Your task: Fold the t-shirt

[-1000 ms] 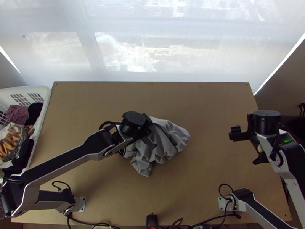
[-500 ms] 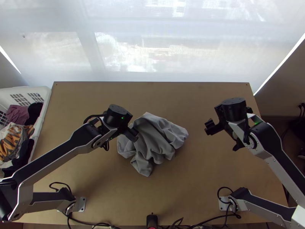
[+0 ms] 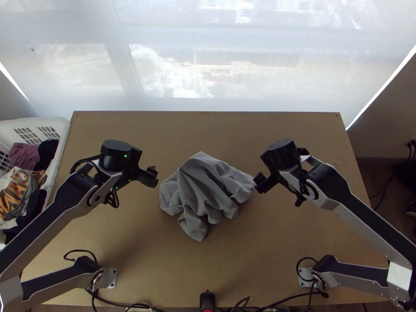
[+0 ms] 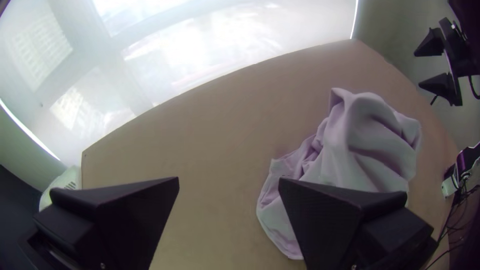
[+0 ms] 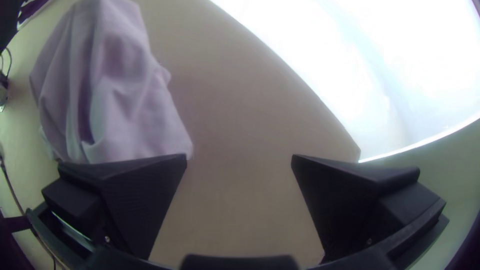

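Top view: wide tabletop [image 3: 208,131] margins surround the bunched t-shirt [image 3: 205,187].

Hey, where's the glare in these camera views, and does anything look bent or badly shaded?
Top view: strong light through the window, partly washed out, with soft shading in the folds of the bunched t-shirt; left wrist view: window glare, and the table's straight edge bows; right wrist view: window nearly blank white, table edge curved too.

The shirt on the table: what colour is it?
The shirt is plain grey, best seen in the top view.
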Robot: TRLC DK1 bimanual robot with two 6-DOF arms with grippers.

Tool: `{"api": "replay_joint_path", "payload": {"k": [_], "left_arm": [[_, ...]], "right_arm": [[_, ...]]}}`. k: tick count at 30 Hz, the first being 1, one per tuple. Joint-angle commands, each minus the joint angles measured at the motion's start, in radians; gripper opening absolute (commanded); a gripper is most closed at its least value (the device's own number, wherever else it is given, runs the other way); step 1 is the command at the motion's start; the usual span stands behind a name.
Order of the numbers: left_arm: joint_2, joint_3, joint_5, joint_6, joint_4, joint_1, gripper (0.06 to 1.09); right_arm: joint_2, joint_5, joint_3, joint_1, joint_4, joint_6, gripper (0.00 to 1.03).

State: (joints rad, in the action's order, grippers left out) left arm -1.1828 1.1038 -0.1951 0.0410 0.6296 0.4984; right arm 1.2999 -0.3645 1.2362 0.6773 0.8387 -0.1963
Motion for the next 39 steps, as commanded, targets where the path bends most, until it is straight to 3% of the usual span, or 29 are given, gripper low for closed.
{"api": "replay_joint_path", "payload": {"k": [1, 14, 22, 31, 35, 38, 39], "left_arm": [[0.117, -0.105, 0.003, -0.009, 0.007, -0.075, 1.03], [0.18, -0.174, 0.003, -0.009, 0.004, -0.1, 1.03], [0.152, -0.208, 0.014, -0.001, -0.004, -0.092, 1.03], [0.094, -0.222, 0.068, 0.0, -0.005, -0.061, 1.03], [0.089, -0.228, 0.075, -0.001, -0.007, -0.05, 1.03], [0.086, -0.236, 0.079, 0.002, -0.007, -0.047, 1.03], [0.086, -0.236, 0.083, 0.002, -0.007, -0.047, 1.03]], "right_arm": [[0.058, 0.088, -0.004, 0.085, -0.003, -0.022, 0.98], [0.179, 0.206, 0.012, 0.134, -0.021, -0.015, 0.96], [0.211, 0.213, 0.032, 0.153, -0.013, -0.012, 0.96], [0.266, 0.282, 0.011, 0.183, 0.034, -0.02, 0.86], [0.288, 0.341, 0.032, 0.183, 0.042, -0.018, 0.45], [0.294, 0.345, 0.045, 0.18, 0.04, -0.023, 0.07], [0.294, 0.345, 0.049, 0.176, 0.04, -0.025, 0.03]]}}
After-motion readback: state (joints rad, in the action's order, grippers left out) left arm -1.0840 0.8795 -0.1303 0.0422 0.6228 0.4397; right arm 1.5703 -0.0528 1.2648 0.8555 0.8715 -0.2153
